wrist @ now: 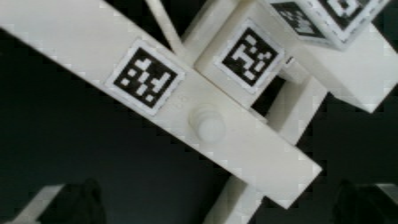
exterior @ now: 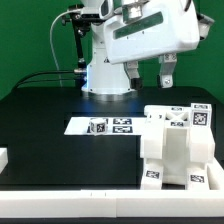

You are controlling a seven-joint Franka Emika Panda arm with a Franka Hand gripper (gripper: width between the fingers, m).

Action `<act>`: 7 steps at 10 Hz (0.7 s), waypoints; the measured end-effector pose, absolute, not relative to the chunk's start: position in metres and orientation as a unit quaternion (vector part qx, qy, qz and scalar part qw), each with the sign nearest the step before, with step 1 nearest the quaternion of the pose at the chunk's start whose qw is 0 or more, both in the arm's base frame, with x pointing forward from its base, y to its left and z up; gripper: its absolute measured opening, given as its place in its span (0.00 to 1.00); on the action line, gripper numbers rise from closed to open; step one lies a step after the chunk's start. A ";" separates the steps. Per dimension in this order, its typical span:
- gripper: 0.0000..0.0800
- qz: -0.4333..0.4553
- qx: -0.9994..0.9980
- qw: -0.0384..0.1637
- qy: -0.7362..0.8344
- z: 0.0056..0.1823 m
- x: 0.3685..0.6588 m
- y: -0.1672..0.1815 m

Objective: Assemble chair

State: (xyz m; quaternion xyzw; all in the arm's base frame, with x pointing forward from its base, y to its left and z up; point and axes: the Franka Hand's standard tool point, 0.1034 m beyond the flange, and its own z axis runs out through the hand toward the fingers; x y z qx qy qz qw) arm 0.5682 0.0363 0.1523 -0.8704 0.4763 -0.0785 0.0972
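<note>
A stack of white chair parts (exterior: pixel 176 146) with black marker tags stands on the black table at the exterior view's right. My gripper (exterior: pixel 150 72) hangs above and behind it, jaws apart and empty. In the wrist view a long flat white piece (wrist: pixel 199 112) with a tag lies slanted across the picture. A second tagged piece (wrist: pixel 251 55) and a thin white bar (wrist: pixel 270 165) lie under it. My dark fingertips (wrist: pixel 68 206) show at the picture's edge, spread wide with nothing between them (wrist: pixel 222 208).
The marker board (exterior: pixel 100 126) lies flat on the table to the left of the chair parts. A small white piece (exterior: pixel 3 158) sits at the exterior view's left edge. The robot base (exterior: pixel 108 75) stands at the back.
</note>
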 end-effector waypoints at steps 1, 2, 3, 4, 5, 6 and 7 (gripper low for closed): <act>0.81 -0.083 -0.899 0.093 0.420 0.149 0.565 0.023; 0.81 -0.084 -0.922 0.083 0.370 0.142 0.557 0.001; 0.81 -0.083 -0.939 0.072 0.326 0.134 0.549 -0.019; 0.81 -0.081 -0.953 0.062 0.285 0.128 0.543 -0.034; 0.81 -0.080 -0.958 0.050 0.272 0.121 0.539 -0.037; 0.81 -0.102 -0.965 0.041 0.236 0.120 0.541 -0.031; 0.81 -0.096 -0.970 0.041 0.220 0.119 0.539 -0.031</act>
